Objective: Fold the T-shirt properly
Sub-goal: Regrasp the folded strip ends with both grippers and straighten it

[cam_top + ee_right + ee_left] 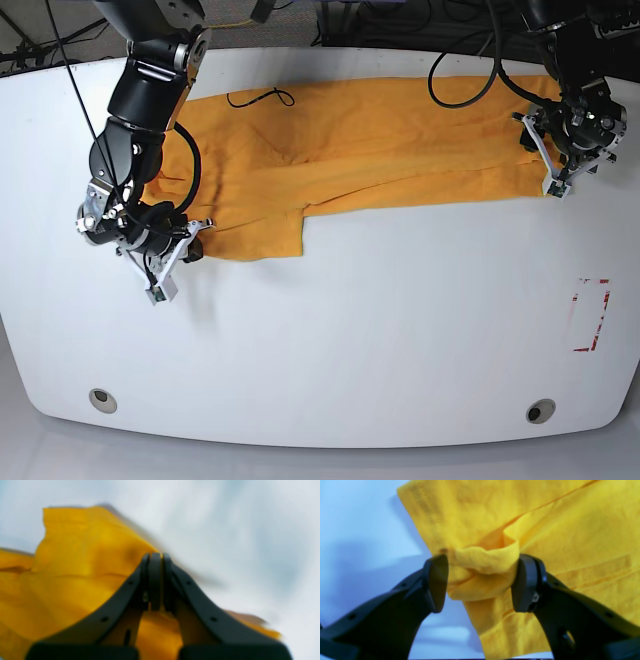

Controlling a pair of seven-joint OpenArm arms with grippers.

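Note:
The orange-yellow T-shirt [380,140] lies spread across the far half of the white table [400,320], with one sleeve hanging toward the front at the left. My left gripper [482,580] is at the shirt's right end [535,150]. Its jaws stand apart and press on a bunched fold of the T-shirt [570,530]. At the front-left corner of the cloth, my right gripper [190,245] pinches the edge. In the right wrist view its fingers [156,557] are pressed together on a thin sliver of the T-shirt [75,567]. That view is blurred.
A thin black cable loop [260,98] lies on the shirt's far-left part. A red-outlined rectangle [590,315] marks the table at the right. Two round holes [102,400] [540,411] sit near the front edge. More cables hang behind the table [470,60].

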